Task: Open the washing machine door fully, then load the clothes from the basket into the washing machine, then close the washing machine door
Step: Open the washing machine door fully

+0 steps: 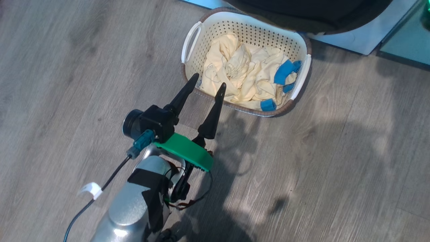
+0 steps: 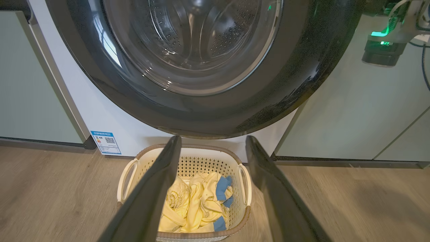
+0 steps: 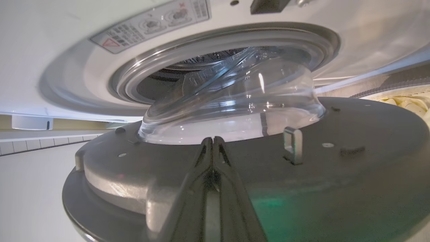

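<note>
Clothes [image 1: 242, 74] fill the basket [image 1: 255, 30], left jaws wide; right wrist view shows the washing machine door [image 3: 336, 188] from inside, right jaws together.

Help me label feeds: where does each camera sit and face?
Head view: from the head, down at the basket of clothes; open left tool and forearm.
Left wrist view: along the left tool, toward the washing machine door above the basket.
Right wrist view: along the shut right tool, across the door's inner face to the drum mouth.
Head and left wrist share the basket.
</note>
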Motion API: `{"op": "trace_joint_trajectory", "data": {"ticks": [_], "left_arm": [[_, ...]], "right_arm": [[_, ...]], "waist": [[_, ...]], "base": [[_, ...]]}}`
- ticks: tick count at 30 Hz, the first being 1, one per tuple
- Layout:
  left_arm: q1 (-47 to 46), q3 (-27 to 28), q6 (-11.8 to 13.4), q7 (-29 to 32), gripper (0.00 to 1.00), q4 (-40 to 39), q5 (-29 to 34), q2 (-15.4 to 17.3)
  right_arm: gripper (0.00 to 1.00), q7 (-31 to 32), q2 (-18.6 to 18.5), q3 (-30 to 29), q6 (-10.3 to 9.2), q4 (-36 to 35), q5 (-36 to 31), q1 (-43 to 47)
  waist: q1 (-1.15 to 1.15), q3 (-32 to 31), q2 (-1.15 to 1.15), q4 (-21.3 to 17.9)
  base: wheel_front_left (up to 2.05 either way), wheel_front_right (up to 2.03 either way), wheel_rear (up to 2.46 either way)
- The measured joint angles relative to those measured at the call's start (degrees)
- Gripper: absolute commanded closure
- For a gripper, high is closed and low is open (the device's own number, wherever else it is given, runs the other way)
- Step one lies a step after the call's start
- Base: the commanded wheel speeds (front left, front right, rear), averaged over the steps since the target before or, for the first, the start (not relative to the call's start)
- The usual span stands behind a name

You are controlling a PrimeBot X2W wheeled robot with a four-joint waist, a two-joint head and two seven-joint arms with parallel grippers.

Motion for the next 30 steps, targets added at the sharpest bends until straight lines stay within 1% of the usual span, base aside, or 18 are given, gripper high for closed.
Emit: {"op": "trace_joint_trajectory", "data": {"ticks": [14, 21, 30], "left_arm": [[2.4, 0.4, 0.0, 0.0, 0.00, 0.5, 0.6, 0.0], [4.2, 1.3, -0.1, 0.0, 0.00, 1.1, 1.2, 0.0], [5.2, 2.2, -1.1, 0.0, 0.00, 2.7, 2.1, 0.1]], "right_arm": [[1.00, 5.8, 3.0, 0.4, 0.00, -9.3, 1.5, 10.2], [1.00, 7.7, 4.5, 2.0, 0.00, -13.6, 2.6, 15.6], [1.00, 9.0, 4.8, 5.0, 0.00, -18.1, 4.5, 22.0]], "waist": [[-0.01, -2.9, 0.00, -1.1], [-0.01, -4.8, 0.00, -1.7], [-0.01, -7.7, 0.00, -1.9]], "base": [[0.00, 0.00, 0.00], [0.00, 0.00, 0.00], [0.00, 0.00, 0.00]]}}
